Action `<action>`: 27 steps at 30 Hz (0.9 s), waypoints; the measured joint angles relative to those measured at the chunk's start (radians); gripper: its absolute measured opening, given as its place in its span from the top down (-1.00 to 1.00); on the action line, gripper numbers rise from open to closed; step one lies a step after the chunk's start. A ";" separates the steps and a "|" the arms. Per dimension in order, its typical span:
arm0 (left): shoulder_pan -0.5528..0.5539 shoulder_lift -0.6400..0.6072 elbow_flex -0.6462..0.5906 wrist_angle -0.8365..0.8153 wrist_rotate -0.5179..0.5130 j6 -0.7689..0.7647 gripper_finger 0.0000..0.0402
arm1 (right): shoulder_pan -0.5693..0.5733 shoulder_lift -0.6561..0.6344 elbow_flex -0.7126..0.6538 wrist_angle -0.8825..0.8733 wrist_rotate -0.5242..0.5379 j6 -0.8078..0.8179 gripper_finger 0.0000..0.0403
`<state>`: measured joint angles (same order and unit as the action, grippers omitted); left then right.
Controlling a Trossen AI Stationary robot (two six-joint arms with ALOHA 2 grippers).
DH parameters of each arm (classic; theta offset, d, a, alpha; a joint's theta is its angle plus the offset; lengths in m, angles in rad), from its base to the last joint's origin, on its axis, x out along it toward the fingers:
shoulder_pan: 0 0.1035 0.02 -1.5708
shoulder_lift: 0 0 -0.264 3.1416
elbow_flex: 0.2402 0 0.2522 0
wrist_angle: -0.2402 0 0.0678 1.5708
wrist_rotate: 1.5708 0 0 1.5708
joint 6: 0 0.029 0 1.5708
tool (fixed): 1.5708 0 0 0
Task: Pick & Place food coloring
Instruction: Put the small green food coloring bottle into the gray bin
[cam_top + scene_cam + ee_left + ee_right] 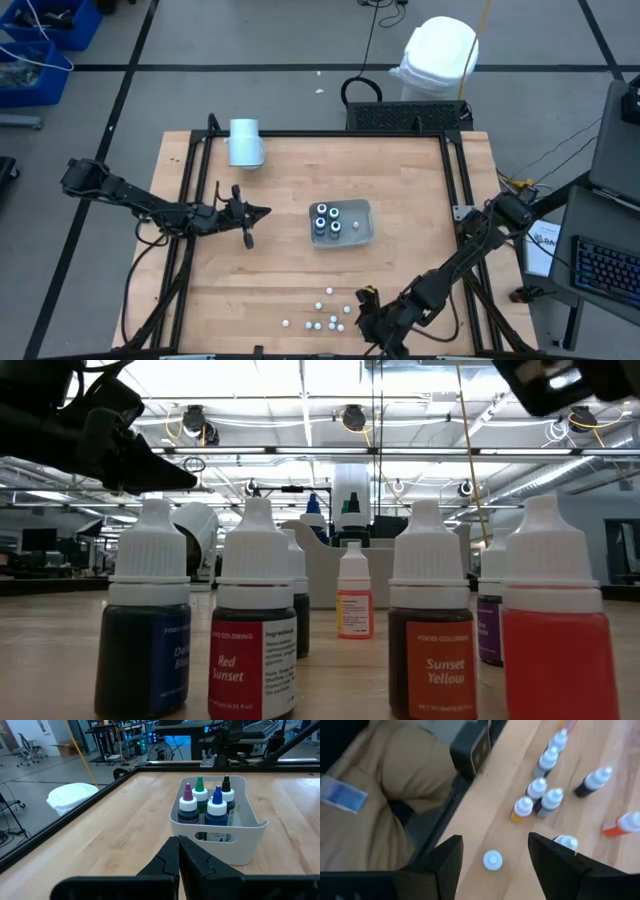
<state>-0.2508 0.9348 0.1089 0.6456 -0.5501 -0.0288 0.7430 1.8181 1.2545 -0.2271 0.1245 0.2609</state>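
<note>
From the high view I see the right gripper (pixel 368 298) at the near edge of the wooden desk (pixel 280 270), beside loose white-capped food coloring bottles (pixel 322 315); five more stand in the grey tray (pixel 362 232). Left wrist view: left gripper (pixel 178 851) jaws closed, empty. Right wrist view: jaws wide over one bottle; crowded neighbours risk toppling.

White-capped food coloring (pixel 255 615): red, yellow, blue; pale tray (pixel 248 847).

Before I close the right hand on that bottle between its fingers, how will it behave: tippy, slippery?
Probably tippy: the bottle stands upright, and its neighbours look tall and narrow with large caps. Likely light, being small plastic. The ribbed cap may slip, so the open right hand should grip lower, and a nudge could knock it into the nearby bottles.
</note>
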 joint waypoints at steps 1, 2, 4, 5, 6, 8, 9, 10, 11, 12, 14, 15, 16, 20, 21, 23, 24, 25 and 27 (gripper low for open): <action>0.000 0.000 0.000 -0.001 0.000 0.000 0.96 | 0.003 0.011 0.000 0.002 -0.004 -0.002 -0.07; 0.000 0.000 0.000 -0.002 0.000 -0.001 0.96 | 0.005 0.021 0.000 0.011 -0.011 -0.008 -0.06; 0.000 0.000 0.000 -0.008 0.000 -0.002 0.96 | 0.011 0.038 0.000 0.032 -0.022 -0.015 -0.06; 0.000 0.000 0.000 -0.011 0.000 -0.002 0.96 | 0.013 0.045 0.000 0.037 -0.023 -0.014 -0.06; 0.000 0.000 0.000 -0.014 0.000 -0.003 0.96 | 0.016 0.052 0.000 0.037 -0.022 -0.013 -0.06; 0.000 0.000 0.000 -0.022 0.000 -0.003 0.96 | 0.019 0.069 0.000 0.032 -0.023 -0.011 -0.06; 0.000 0.000 0.000 -0.024 0.000 -0.003 0.96 | 0.019 0.078 0.000 0.029 -0.023 -0.011 -0.06; 0.000 0.000 0.000 -0.024 0.000 -0.003 0.96 | 0.019 0.086 0.000 0.030 -0.022 -0.011 -0.06; 0.000 0.000 0.000 -0.024 0.000 -0.003 0.96 | 0.019 0.092 0.000 0.029 -0.022 -0.011 -0.06; 0.000 0.000 0.000 -0.024 0.000 -0.003 0.96 | 0.018 0.096 0.000 0.029 -0.021 -0.011 -0.06; 0.000 0.000 0.000 -0.024 0.000 -0.006 0.96 | 0.018 0.102 0.000 0.029 0.001 -0.004 -0.05; 0.000 0.000 0.000 -0.024 0.000 -0.007 0.96 | 0.018 0.105 0.000 0.028 0.014 -0.001 -0.04; 0.000 0.000 0.000 -0.024 0.000 -0.007 0.96 | 0.018 0.106 -0.001 0.024 0.026 0.000 -0.03; 0.000 0.000 0.000 -0.024 0.000 -0.007 0.96 | 0.018 0.106 -0.001 0.020 0.032 0.005 0.09; 0.000 0.000 0.000 -0.024 0.001 -0.007 0.96 | 0.018 0.106 -0.001 0.018 0.032 0.010 0.13; 0.000 0.000 0.000 -0.024 0.001 -0.006 0.96 | 0.018 0.106 -0.001 0.009 0.032 0.015 0.22; 0.000 0.000 0.000 -0.024 0.001 -0.006 0.96 | 0.018 0.106 -0.001 0.007 0.032 0.015 0.27; 0.000 0.000 0.000 -0.024 0.001 -0.006 0.96 | 0.018 0.106 -0.001 0.006 0.032 0.015 0.31; 0.000 0.000 0.000 -0.024 0.001 -0.006 0.96 | 0.018 0.106 -0.001 0.008 0.032 0.015 0.40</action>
<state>-0.2508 0.9348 0.1093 0.6212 -0.5495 -0.0353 0.7612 1.9240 1.2537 -0.2191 0.1562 0.2764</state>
